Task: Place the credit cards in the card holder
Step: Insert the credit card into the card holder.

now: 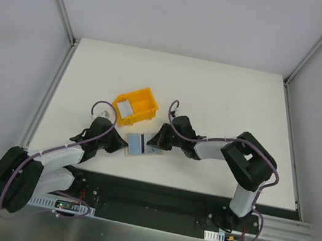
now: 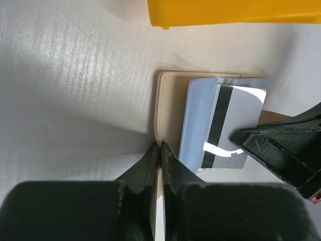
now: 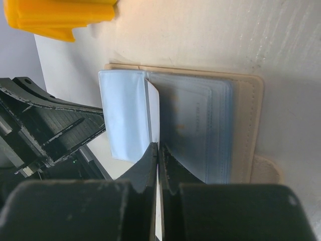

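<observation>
**Tabletop** (image 1: 228,95): white. The items you are working with sit left of its middle, towards the near edge.

**Bin** (image 1: 146,107): yellow plastic, open top, standing just beyond the holder and not touching it.

**Second card** (image 1: 125,109): pale grey, lying inside the bin.

**Holder** (image 2: 170,110): beige, spread open and flat on the tabletop between your two tools. Its stitched border shows along the edges. Its snap tab (image 3: 263,168) sticks out on the side away from the left tool.

**Sleeves** (image 3: 200,125): clear plastic leaves, stacked over the holder's inner face.

**Card** (image 2: 239,113): silvery grey with a black stripe facing up. It slants up from the pale blue stack in the open holder, held between the right tool's tips. You cannot tell whether any part of it is tucked into a sleeve.

**Left tool** (image 2: 160,150): closed. Its tips meet on the holder's border midway along its left edge, and beige material runs between the fingers (image 2: 145,168), so it is pinching the holder there.

**Right tool** (image 3: 158,149): closed, with its tips at the right edge of the card. In the right wrist view a thin pale sheet rises from between the tips. The tool pinches it.
</observation>
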Robot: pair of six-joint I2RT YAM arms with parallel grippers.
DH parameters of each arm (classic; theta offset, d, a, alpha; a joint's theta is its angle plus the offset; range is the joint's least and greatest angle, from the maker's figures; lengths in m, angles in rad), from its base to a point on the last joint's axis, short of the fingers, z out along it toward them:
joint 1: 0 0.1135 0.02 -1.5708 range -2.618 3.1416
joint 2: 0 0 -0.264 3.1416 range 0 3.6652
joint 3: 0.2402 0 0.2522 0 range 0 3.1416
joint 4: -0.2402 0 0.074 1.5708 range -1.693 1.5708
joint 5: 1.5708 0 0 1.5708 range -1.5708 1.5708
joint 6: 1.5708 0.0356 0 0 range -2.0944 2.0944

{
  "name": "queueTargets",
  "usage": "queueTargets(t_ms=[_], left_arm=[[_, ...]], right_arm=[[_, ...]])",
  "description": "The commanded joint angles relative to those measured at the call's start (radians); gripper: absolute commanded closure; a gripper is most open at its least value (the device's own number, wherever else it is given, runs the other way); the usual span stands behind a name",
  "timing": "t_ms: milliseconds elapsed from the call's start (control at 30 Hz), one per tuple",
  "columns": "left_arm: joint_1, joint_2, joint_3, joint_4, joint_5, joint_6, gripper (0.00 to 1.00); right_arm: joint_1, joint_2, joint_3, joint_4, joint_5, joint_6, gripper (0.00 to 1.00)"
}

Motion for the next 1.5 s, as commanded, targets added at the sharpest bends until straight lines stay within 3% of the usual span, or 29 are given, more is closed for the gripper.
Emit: queueTargets(t_ms=[0, 167, 733, 1467], left_arm=[[0.003, 0.017, -0.002, -0.055, 0.000, 0.019, 1.00], [0.002, 0.011, -0.006, -0.053, -0.002, 0.018, 1.00], [0.003, 0.017, -0.011, -0.046, 0.000, 0.018, 1.00], [0.003, 0.008, -0.019, -0.045, 0.000, 0.015, 1.00]], right_arm=[[0.000, -0.018, -0.019, -0.112, 0.086, -0.043, 0.99], [-0.014, -0.025, -0.012, -0.124, 0.115, -0.060, 0.99], [0.018, 0.041, 0.021, -0.134, -0.046, -0.021, 0.99], [-0.042, 0.043, 0.046, -0.086, -0.003, -0.066, 1.00]])
